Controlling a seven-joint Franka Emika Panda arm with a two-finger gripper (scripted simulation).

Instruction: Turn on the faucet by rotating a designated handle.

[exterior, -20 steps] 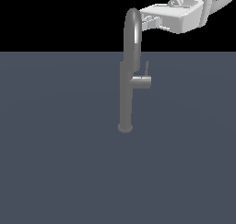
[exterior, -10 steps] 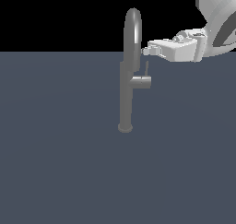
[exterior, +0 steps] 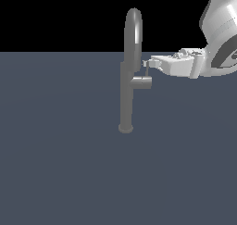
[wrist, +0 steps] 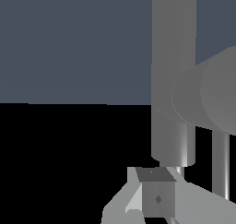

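Note:
The faucet (exterior: 126, 99) is a slim grey column on a round base, with a high arched spout (exterior: 134, 32); in the wrist view the column (wrist: 173, 57) looms close. A stubby cylinder (exterior: 141, 83) juts from its side toward the exterior view's right. The handle (exterior: 147, 71), a thin lever rod, rises from it and also shows in the wrist view (wrist: 220, 163). My gripper (exterior: 146, 62) reaches in from the exterior view's right, level with the lever's top end. Its fingers (wrist: 156, 197) look pressed together with nothing between them. I cannot tell whether they touch the lever.
The faucet stands on a flat dark blue-grey surface (exterior: 60, 164). My white hand (exterior: 180, 65) and the bulky arm link (exterior: 222, 29) fill the exterior view's upper right.
My gripper has come down from beside the top of the spout arch to the height of the lever's top end. The handle has not visibly turned.

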